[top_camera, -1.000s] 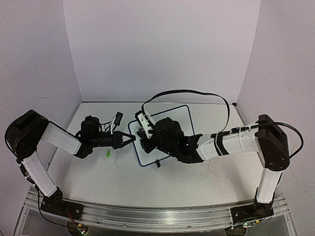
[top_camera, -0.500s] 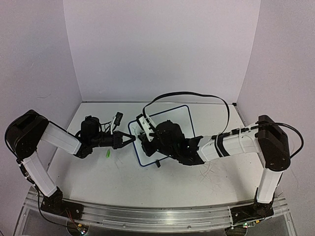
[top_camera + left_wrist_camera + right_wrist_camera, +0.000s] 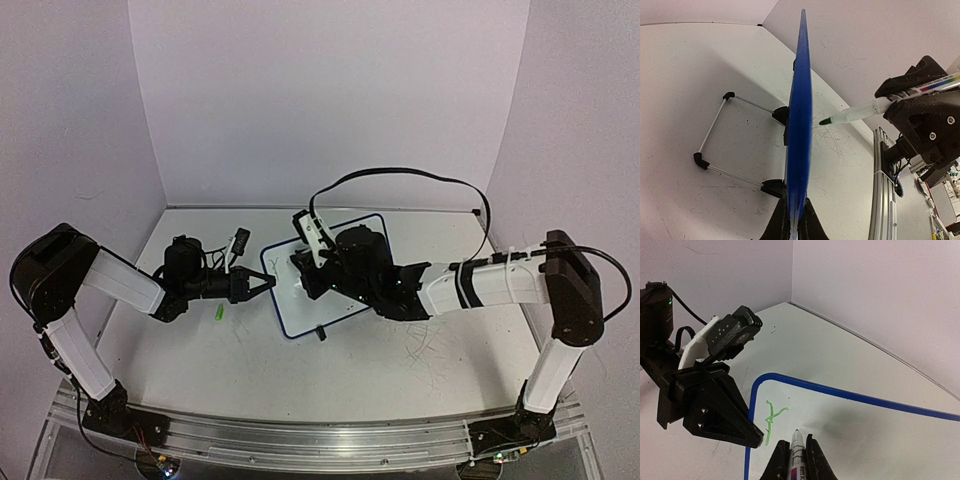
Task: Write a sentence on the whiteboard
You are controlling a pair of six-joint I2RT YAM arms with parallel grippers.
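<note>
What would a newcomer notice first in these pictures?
The blue-rimmed whiteboard in the middle of the table, its left edge pinched by the left fingers. Over it, the right fingers hold a green-tipped marker, tip toward the board. One green Y stands near the board's corner beside the left fingers.

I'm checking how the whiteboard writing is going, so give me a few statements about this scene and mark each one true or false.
1. The left gripper is shut on the edge of the whiteboard. True.
2. The right gripper holds a marker with a red tip. False: the tip is green.
3. A full two-line sentence is written on the board. False: only one green letter shows, something like a Y, near a corner of the board.
4. A small green object lies on the table close to the left gripper, off the board. True.
</note>
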